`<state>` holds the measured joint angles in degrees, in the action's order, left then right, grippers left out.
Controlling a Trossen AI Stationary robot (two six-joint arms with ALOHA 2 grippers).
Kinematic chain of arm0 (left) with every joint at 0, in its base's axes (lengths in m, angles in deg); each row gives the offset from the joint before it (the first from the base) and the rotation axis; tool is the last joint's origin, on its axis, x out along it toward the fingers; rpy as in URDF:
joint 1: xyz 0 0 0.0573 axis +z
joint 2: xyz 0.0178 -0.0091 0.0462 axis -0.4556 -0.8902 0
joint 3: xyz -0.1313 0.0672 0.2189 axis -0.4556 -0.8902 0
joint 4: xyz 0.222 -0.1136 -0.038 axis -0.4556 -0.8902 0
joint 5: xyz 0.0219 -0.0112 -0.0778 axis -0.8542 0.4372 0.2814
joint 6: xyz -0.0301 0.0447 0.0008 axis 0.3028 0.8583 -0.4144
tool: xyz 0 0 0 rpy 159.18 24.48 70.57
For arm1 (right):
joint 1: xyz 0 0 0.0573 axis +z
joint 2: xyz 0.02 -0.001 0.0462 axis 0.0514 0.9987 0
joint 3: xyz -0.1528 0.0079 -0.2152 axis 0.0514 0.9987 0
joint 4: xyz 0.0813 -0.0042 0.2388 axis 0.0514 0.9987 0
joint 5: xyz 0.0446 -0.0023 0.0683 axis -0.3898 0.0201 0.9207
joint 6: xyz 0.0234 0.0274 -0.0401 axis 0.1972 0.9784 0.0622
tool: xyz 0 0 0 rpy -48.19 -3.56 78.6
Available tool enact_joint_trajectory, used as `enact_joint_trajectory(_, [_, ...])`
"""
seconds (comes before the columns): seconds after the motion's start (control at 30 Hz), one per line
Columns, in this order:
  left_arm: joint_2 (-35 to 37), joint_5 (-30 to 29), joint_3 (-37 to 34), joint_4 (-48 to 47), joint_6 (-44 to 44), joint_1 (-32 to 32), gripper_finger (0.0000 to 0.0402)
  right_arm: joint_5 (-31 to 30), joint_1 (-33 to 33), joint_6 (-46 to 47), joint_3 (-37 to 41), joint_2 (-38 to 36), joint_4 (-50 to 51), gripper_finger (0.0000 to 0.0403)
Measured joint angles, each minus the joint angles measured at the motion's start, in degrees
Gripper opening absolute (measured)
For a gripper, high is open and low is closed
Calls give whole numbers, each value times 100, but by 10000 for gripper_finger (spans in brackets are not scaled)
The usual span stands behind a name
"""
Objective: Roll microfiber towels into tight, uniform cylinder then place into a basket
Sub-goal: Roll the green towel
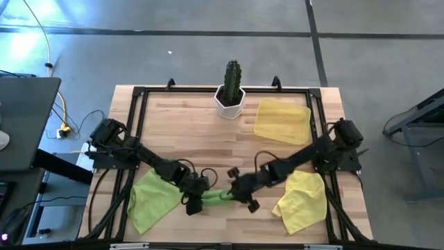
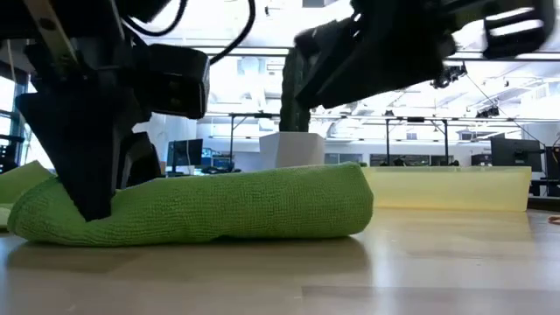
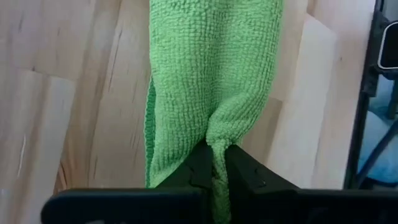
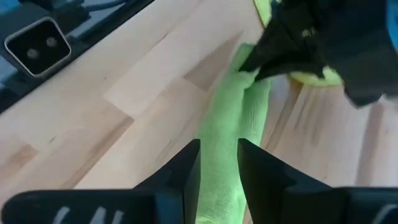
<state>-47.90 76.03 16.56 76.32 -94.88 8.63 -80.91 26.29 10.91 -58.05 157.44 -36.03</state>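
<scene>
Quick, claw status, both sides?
Left claw: closed, pinching the end of the rolled green towel.
Right claw: above the same towel; part open, not gripping it.

Bright overhead light, soft shadows; low view bg glary.

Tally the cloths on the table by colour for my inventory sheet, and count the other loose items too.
Lime-green towels: 2, one flat, one rolled between the two grippers
Yellow towel: 1
Pale yellow tray: 1
Potted cactus: 1
Total: 5
</scene>
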Motion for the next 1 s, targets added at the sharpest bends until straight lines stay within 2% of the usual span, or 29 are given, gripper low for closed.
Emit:
enact_joint_trajectory(0.23, [-20,1028,-380,857,-298,522,8,-1518,536,-62,-4,0,-246,90])
enact_joint_trajectory(0.3, [-25,1260,-490,1170,-420,645,8,-1710,586,-1,-7,0,-313,90])
enact_joint_trajectory(0.47, [-24,1433,-645,1441,-566,756,8,-1720,625,446,-11,40,-448,90])
enact_joint_trajectory(0.67, [-24,1426,-640,1414,-564,758,8,-1303,633,-156,-13,671,-1043,94])
enact_joint_trajectory(0.8, [-22,1389,-640,1431,-564,737,9,-1368,593,-167,-13,959,-1364,121])
enact_joint_trajectory(1.0, [-22,1380,-640,1464,-564,710,9,-1390,538,-274,-13,977,-1423,172])
